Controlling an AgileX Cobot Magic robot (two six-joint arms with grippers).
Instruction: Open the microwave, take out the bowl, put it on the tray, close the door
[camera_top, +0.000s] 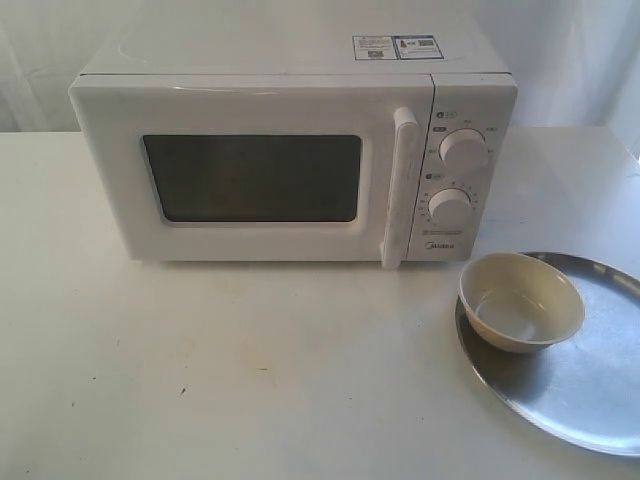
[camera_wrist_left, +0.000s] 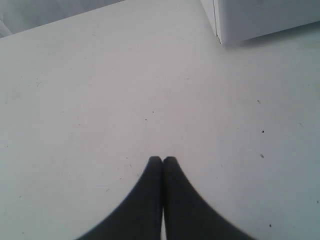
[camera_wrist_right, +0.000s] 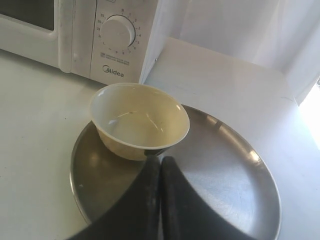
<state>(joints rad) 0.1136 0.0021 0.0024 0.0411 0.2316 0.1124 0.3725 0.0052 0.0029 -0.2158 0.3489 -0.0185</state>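
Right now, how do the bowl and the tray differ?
Size: the bowl is much smaller than the tray.
Finish: the bowl is glossy cream-beige, the tray shiny silver metal.
Shape: the bowl is deep with steep walls, the tray nearly flat with a low rim.
Support: the bowl sits on the tray, near its rim on the side of the microwave; the tray lies on the table.
Shared: both round, both upright.
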